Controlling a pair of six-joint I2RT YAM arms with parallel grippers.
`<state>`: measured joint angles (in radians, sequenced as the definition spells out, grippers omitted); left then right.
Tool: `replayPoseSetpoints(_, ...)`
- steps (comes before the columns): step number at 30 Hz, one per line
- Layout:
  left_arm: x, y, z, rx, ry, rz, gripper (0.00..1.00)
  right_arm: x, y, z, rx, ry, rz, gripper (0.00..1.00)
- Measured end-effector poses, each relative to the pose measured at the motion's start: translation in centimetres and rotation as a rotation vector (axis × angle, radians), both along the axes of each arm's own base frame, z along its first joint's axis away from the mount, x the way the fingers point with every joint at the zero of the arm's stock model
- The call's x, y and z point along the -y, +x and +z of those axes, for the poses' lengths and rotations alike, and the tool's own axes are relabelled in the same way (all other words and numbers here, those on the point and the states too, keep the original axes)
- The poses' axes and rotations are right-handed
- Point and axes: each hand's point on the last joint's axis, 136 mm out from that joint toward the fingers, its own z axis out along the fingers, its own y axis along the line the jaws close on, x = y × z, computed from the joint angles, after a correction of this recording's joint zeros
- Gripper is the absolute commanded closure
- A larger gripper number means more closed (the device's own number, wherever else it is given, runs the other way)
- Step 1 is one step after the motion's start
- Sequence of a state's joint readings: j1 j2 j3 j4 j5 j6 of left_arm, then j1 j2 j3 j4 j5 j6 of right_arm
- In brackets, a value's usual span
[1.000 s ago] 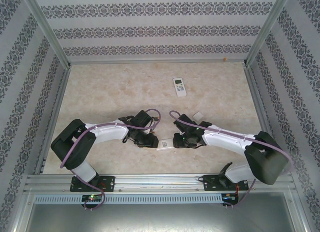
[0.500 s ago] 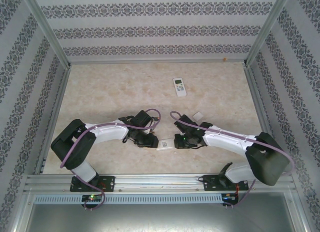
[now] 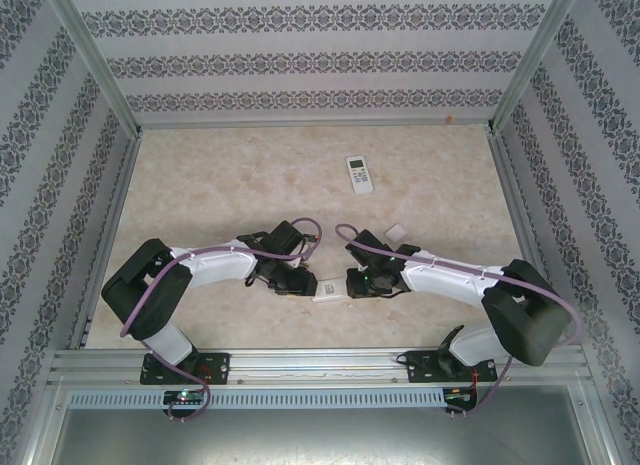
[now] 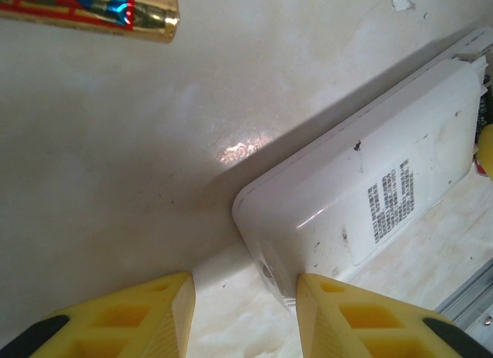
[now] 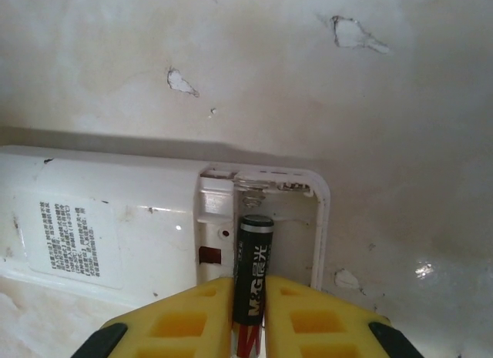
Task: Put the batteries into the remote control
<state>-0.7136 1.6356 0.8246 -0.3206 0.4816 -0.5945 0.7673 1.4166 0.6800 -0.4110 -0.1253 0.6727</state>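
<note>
Right tool [image 5: 249,290] pinches the battery [image 5: 254,246], pointing straight ahead into the remote's [image 5: 115,219] open bay [image 5: 296,231].

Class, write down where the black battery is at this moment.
In the right wrist view, the black battery is pinched in the right gripper, low and centre, its free end in the open compartment of the white remote.

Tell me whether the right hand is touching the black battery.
Touching. The right wrist view shows the battery pinched between the yellow fingers of the right hand, no gap on either side.
</note>
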Motion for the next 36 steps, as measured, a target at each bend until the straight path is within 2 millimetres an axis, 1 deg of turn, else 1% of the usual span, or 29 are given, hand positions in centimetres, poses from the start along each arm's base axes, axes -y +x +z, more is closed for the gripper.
replayPoseSetpoints(7, -0.2, 0.4, 0.0, 0.031, 0.018, -0.017, 0.6, 0.0, 0.0, 0.2, 0.012, 0.003, 0.014, 0.88)
replayPoseSetpoints(9, -0.2, 0.7, 0.0, 0.045, 0.028, -0.018, 0.6, 0.0, 0.1, 0.2, 0.028, 0.006, 0.023, 0.89)
replayPoseSetpoints(15, -0.3, 0.8, -0.1, 0.048, 0.033, -0.019, 0.6, 0.2, 0.2, 0.4, 0.074, 0.019, 0.045, 0.89)
replayPoseSetpoints(22, -0.3, 0.8, -0.1, 0.048, 0.032, -0.02, 0.6, 0.0, 0.5, -0.3, 0.078, 0.017, 0.046, 0.89)
replayPoseSetpoints(30, -0.3, 0.8, -0.1, 0.048, 0.032, -0.02, 0.6, -0.1, 0.6, -0.7, 0.058, 0.039, -0.029, 0.89)
replayPoseSetpoints(32, -0.3, 0.8, -0.1, 0.048, 0.032, -0.02, 0.6, -0.2, 0.6, -0.8, 0.05, 0.061, -0.067, 0.86)
replayPoseSetpoints(34, -0.3, 0.8, -0.1, 0.048, 0.032, -0.02, 0.6, -0.3, 0.6, -0.9, 0.045, 0.092, -0.114, 0.79)
replayPoseSetpoints(36, -0.3, 0.8, -0.1, 0.048, 0.032, -0.02, 0.6, -0.3, 0.6, -1.0, 0.044, 0.116, -0.154, 0.77)
